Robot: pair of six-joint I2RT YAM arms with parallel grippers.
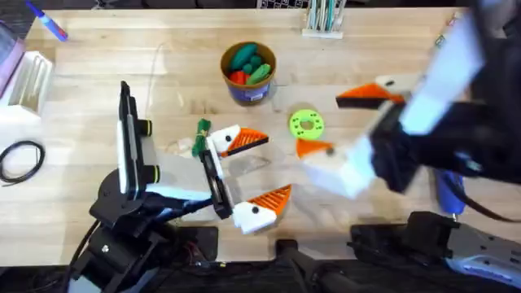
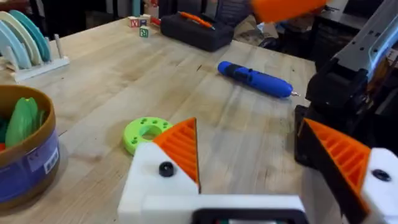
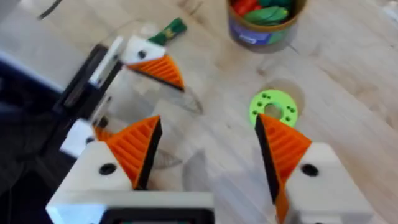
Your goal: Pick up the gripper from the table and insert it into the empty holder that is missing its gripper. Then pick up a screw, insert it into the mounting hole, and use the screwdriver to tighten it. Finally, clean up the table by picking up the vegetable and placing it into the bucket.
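Observation:
My left gripper [image 1: 275, 167] is open low over the table's middle, with an orange ribbed wedge on each white finger [image 2: 180, 149]. The dark green vegetable [image 1: 201, 138] lies on the wood right beside its far finger, also seen as the vegetable [image 3: 171, 30]. My right gripper [image 1: 320, 122] hangs open above the lime-green disc [image 1: 306, 124], and both its fingers [image 3: 134, 149] carry orange wedges too. The bucket [image 1: 248, 73] stands behind, holding green and red toys. The blue screwdriver [image 2: 255, 78] lies at the right, partly under the right arm [image 1: 450, 191]. A loose gripper, an empty holder and a screw are out of view.
A white dish rack [image 1: 28, 77] and a black cable loop [image 1: 20, 159] sit at the left. A white stand [image 1: 323, 20] is at the back edge. A black case [image 2: 196, 28] lies beyond the screwdriver. The raised right arm [image 1: 440, 106] looms over the right side.

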